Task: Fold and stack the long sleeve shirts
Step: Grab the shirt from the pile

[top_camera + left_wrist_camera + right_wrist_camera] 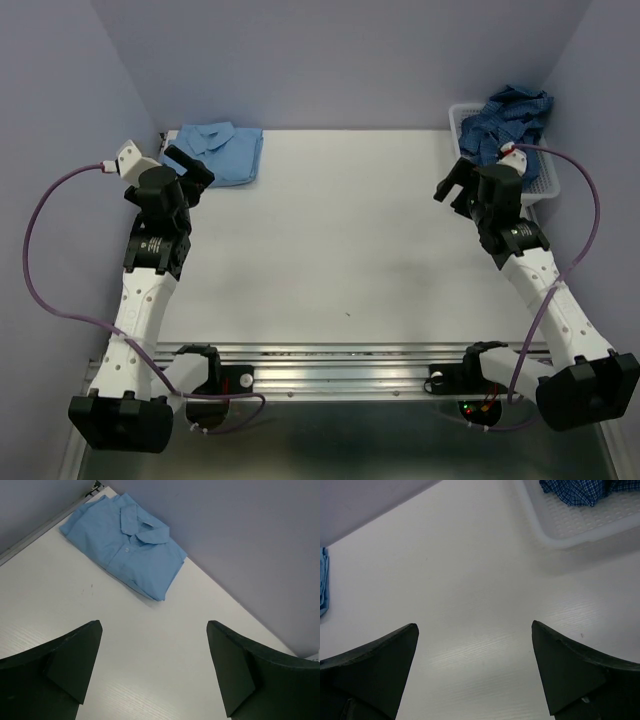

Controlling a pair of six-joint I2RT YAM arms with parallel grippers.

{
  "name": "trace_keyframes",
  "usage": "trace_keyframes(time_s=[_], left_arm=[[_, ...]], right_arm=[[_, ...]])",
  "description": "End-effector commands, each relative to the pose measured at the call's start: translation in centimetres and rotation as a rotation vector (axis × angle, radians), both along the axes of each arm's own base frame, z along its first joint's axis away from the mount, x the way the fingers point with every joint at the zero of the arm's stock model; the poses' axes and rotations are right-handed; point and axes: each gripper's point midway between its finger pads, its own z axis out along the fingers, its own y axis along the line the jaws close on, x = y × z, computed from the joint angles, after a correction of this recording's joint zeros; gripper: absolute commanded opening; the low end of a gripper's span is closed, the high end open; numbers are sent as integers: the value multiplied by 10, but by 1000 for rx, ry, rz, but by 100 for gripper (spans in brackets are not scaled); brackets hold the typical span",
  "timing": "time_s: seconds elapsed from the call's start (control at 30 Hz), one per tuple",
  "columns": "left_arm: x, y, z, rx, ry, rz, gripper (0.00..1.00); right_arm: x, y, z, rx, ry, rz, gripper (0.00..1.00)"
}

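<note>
Right tool [455,190], released, jaws spread wide and holding nothing, hovers over the bare counter [330,240] just short of the basket [545,186] at 2 o'clock in the overhead view. The left tool [192,168], likewise spread and empty, hovers near the light shirt [222,152] at 11 o'clock. That shirt lies folded flat, collar up, against the far wall, so one garment looks finished. The basket is a white mesh tray, and its only visible content is the dark shirt [510,118], a crumpled heap rising above the rim at the far end, with the near stretch of mesh floor bare. Likely hazards from here: a pinch into the heap may catch a single sleeve or layer, so the cloth trails out twisted rather than lifting whole. Fabric snagging on the rim or mesh could drag or tip the light basket, which nothing pins down. Spreading the dark shirt needs the open middle of the counter, and a careless sweep toward 11 o'clock could rumple the folded light shirt. Stacking onto it so near the wall leaves little room for misplacement.
</note>
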Motion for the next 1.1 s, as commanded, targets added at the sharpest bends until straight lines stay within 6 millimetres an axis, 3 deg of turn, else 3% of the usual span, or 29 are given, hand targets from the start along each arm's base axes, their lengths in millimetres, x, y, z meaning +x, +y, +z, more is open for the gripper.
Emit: trace_keyframes(time_s=[0.0,0.13,0.2,0.23,0.27,0.3,0.33,0.37,0.4,0.43,0.47,0.5,0.57,0.6,0.63,0.7,0.73,0.77,0.83,0.87,0.93,0.97,1.07], left_arm=[[0,4,-6,5,4,22,99],[1,9,-7,12,16,49,99],[1,11,-8,20,24,61,99],[1,12,-6,23,21,66,99],[1,13,-6,26,20,73,99],[1,14,-4,29,16,76,99],[2,15,-1,38,10,79,99],[2,17,1,44,4,85,99],[3,17,4,47,-2,88,99],[3,18,8,55,-10,89,99],[4,18,11,55,-18,90,99],[7,18,15,53,-37,91,99],[12,16,18,54,-56,80,99],[14,16,18,53,-61,78,99],[16,14,21,50,-71,71,99],[21,12,20,49,-66,59,99],[24,10,21,50,-68,48,99],[28,8,18,56,-58,32,99],[31,7,17,62,-46,28,99],[32,7,12,66,-25,28,99],[32,8,10,66,-12,34,99],[32,9,7,66,-2,37,99],[33,8,6,62,-3,32,99]], right_arm=[[12,-2,16,16,-80,-25,100],[31,-12,17,-7,-88,-98,100],[55,-16,27,-42,-75,-135,100],[63,-25,32,-51,-73,-173,100],[79,-40,18,-63,-24,-212,100],[90,-48,21,-53,-25,-224,100],[105,-56,45,-25,-74,-234,100],[116,-64,47,-12,-72,-236,100],[132,-84,32,-22,-36,-278,100],[146,-94,57,-46,-81,-287,100],[156,-103,57,-68,-76,-290,100],[174,-110,32,-99,-18,-287,100],[186,-131,36,-176,-15,-348,100],[196,-136,12,-199,33,-364,100],[202,-145,14,-227,31,-380,100],[214,-158,1,-234,51,-382,100],[225,-162,-22,-239,88,-369,100],[233,-173,-14,-232,64,-380,100],[242,-183,-24,-241,73,-405,100],[243,-198,-45,-260,119,-450,100],[246,-214,-43,-302,121,-498,100],[242,-231,-57,-338,156,-560,100],[244,-245,-68,-370,179,-589,100]])
